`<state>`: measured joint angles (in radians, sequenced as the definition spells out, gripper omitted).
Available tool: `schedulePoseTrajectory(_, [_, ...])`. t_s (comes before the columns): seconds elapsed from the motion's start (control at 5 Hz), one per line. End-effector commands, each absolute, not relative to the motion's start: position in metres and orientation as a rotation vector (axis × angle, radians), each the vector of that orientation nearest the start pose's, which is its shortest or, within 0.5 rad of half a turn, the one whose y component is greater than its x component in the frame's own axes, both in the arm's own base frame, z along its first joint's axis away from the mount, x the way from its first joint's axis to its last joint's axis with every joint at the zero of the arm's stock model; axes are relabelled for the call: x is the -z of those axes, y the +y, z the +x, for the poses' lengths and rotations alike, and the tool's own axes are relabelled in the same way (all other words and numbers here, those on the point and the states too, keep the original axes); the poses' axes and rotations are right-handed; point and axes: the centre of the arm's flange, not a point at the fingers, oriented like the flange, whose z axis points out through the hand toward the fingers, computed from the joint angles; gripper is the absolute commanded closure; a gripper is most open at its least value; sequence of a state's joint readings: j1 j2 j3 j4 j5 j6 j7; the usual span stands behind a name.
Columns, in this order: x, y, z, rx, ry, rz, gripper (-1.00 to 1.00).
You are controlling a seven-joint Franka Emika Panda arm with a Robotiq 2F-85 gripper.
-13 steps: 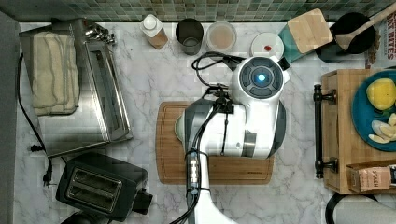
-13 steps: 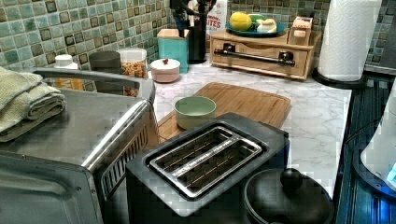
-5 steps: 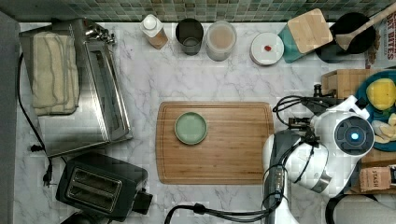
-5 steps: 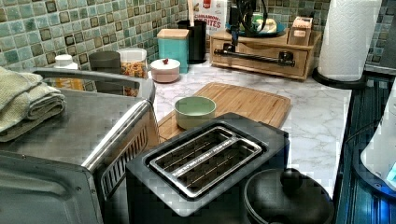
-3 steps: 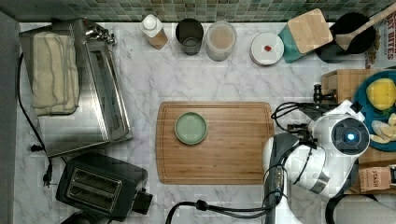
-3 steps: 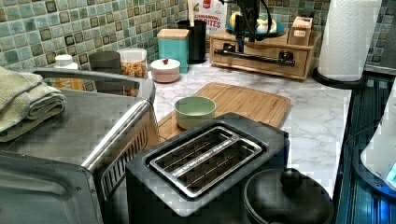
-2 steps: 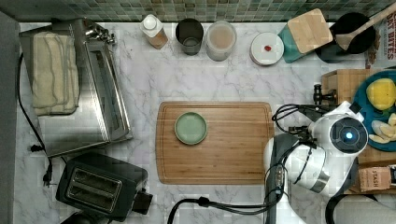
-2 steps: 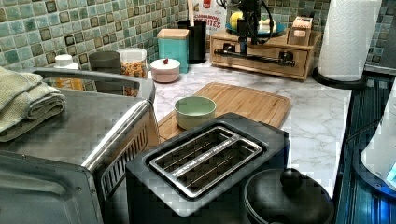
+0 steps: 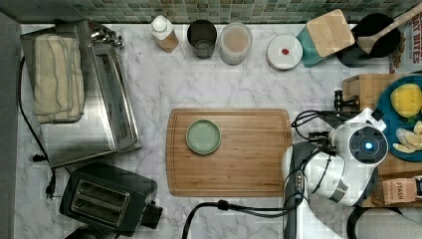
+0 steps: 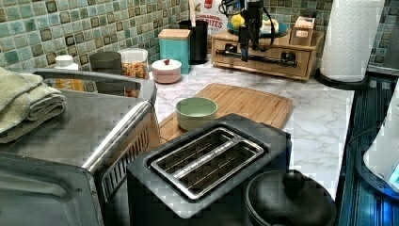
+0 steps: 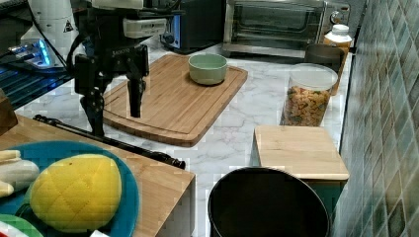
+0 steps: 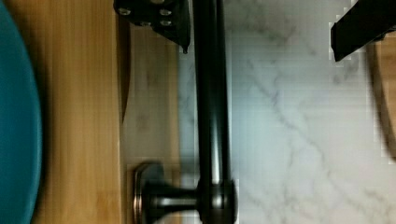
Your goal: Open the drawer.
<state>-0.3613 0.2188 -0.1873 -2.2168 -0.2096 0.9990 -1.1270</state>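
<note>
Bamboo drawer [image 10: 263, 60] sits closed in a small wooden box at the back of the marble counter [image 10: 320, 113], its front flush, long black bar handle [image 10: 263, 58] running across it on two posts. Gripper [image 11: 114, 106] hangs open over the bar: in the right view one finger [image 11: 95, 111] drops at the box side of the bar and the other [image 11: 136, 98] stands out over the edge of the cutting board [image 11: 173, 98], so the jaws straddle the handle with a wide gap, touching nothing that I can make out. Step in hand, as I judge it: the approach is still under way and the grasp is not yet made. Next move calls for lowering further around the bar, closing on it, then a straight pull away from the box toward the cutting board, kept level so the grip does not slide along the bar. Wrist view gives what the others lack: bar [image 12: 210, 93] close up, one post [image 12: 173, 201] meeting the drawer front, marble beneath. Top view hides the fingers under the arm's white body but shows a teal plate [image 9: 398, 124] with a yellow fruit [image 9: 407, 99] on the box top, which a sharp tug might jolt.
</note>
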Motion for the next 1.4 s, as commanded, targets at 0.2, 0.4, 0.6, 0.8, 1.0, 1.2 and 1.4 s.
schedulePoseTrajectory(0.2, [-0.26, -0.317, 0.467, 0.112, 0.202, -3.331, -1.0])
schedulePoseTrajectory(0.4, [-0.238, -0.318, 0.468, 0.114, 0.238, -3.317, -1.0])
schedulePoseTrajectory(0.6, [-0.224, -0.336, 0.473, 0.117, 0.181, -3.344, -1.0])
schedulePoseTrajectory(0.8, [-0.22, -0.332, 0.473, 0.091, 0.17, -3.315, -1.0])
schedulePoseTrajectory(1.0, [-0.239, -0.3, 0.468, 0.034, 0.217, -3.301, -1.0])
schedulePoseTrajectory(1.2, [-0.251, -0.269, 0.466, 0.037, 0.218, -3.28, -1.0])
schedulePoseTrajectory(1.4, [-0.244, -0.232, 0.468, 0.068, 0.15, -3.206, -1.0])
